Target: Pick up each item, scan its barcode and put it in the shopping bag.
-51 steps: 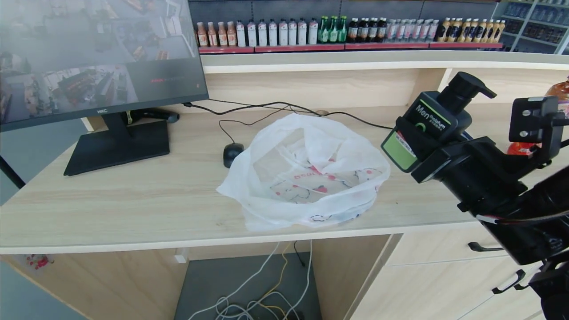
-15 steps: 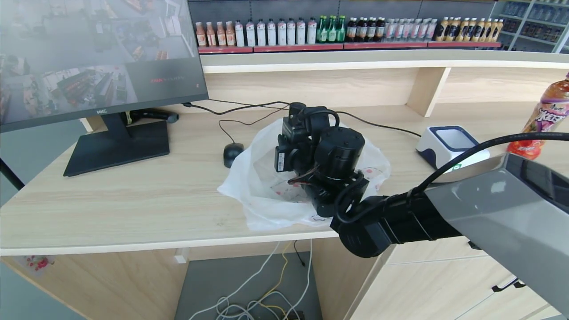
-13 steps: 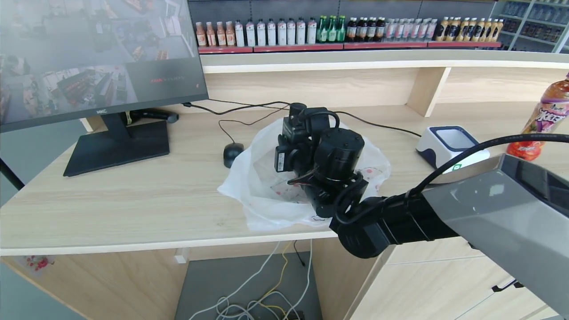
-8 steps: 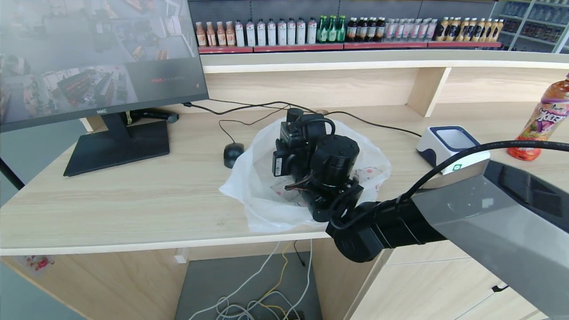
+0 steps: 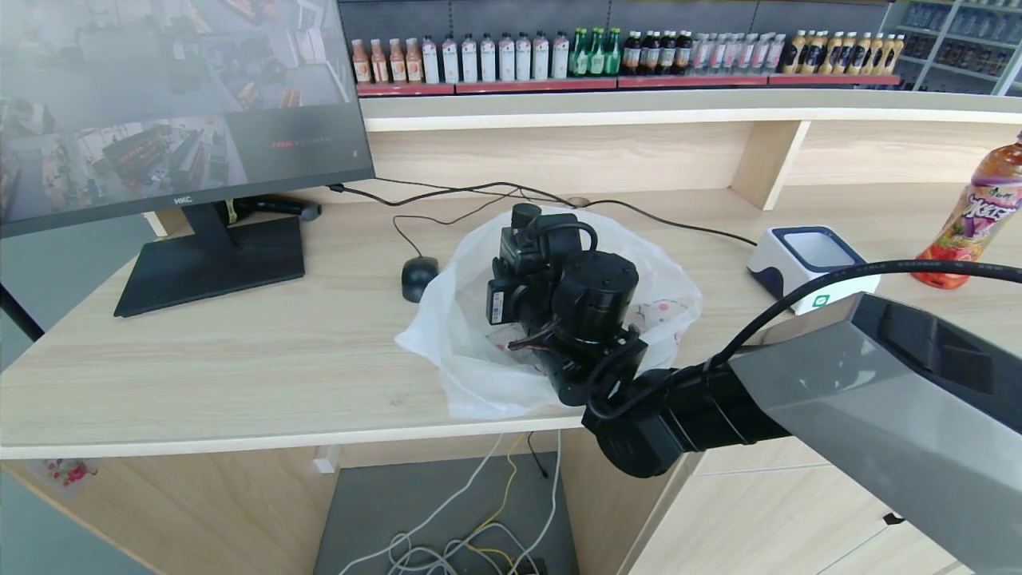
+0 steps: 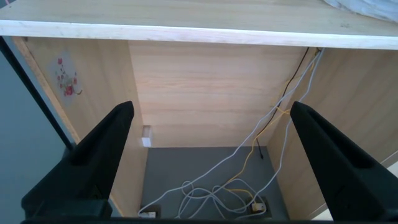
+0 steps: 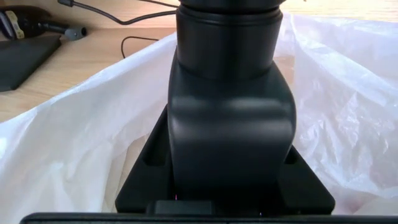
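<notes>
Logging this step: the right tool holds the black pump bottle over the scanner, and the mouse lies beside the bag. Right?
No: the right tool holds the black pump bottle over the shopping bag, not the scanner, as the head view shows. The mouse part is right.

My right arm [image 5: 862, 399] is wearing a grey angular shell, ending in black joints [image 5: 595, 299], a black cable [image 5: 958, 267] looping alongside; my left end effector [image 6: 211, 162] is showing black wedge-shaped fingers [image 6: 93, 162].

The right gripper [image 7: 227, 196] and its pump bottle [image 7: 227, 118] block the shopping bag's [image 5: 471, 375] mouth. A mouse [image 5: 417, 276] sits just left of the bag, with passing room over the counter [image 5: 239, 359] beyond. Cables [image 5: 479, 192] run behind the bag, and a scanner [image 5: 806, 259] stands well right.
</notes>
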Tool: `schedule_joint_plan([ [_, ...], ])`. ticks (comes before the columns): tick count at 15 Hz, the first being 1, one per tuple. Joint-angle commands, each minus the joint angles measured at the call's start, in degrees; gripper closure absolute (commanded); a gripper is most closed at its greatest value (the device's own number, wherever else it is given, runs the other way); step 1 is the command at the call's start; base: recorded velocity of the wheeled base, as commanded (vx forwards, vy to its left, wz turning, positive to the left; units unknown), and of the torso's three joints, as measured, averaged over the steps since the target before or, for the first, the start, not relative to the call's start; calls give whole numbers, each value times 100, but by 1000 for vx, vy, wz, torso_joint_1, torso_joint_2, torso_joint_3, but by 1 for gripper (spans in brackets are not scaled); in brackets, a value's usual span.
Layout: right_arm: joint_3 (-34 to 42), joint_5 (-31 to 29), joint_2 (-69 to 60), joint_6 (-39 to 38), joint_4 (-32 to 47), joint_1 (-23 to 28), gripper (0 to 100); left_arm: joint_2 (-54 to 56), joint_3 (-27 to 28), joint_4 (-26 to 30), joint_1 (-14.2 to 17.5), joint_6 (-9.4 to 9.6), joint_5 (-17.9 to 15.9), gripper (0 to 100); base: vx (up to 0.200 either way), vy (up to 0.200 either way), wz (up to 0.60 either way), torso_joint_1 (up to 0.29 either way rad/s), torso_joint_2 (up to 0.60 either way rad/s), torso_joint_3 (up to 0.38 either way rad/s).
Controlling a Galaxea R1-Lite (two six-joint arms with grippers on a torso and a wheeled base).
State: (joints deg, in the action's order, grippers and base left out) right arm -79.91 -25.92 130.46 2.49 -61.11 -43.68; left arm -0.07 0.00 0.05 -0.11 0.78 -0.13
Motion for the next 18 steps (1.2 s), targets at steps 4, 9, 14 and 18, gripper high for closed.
schedule_joint_plan([
  [4, 10, -1, 14, -3, 3, 0, 100, -1, 0, -5, 2, 1, -4, 0, 0, 0, 0, 0, 0, 0],
  [9, 46, -1, 67, -11, 3, 0, 100, -1, 0, -5, 2, -8, 5, 0, 0, 0, 0, 0, 0, 0],
  [14, 63, 8, 67, -11, 29, 0, 100, -1, 0, -5, 2, -8, -4, 0, 0, 0, 0, 0, 0, 0],
  [18, 28, -1, 5, -11, -24, -18, 0, -1, 0, -5, 2, -8, -4, 0, 0, 0, 0, 0, 0, 0],
])
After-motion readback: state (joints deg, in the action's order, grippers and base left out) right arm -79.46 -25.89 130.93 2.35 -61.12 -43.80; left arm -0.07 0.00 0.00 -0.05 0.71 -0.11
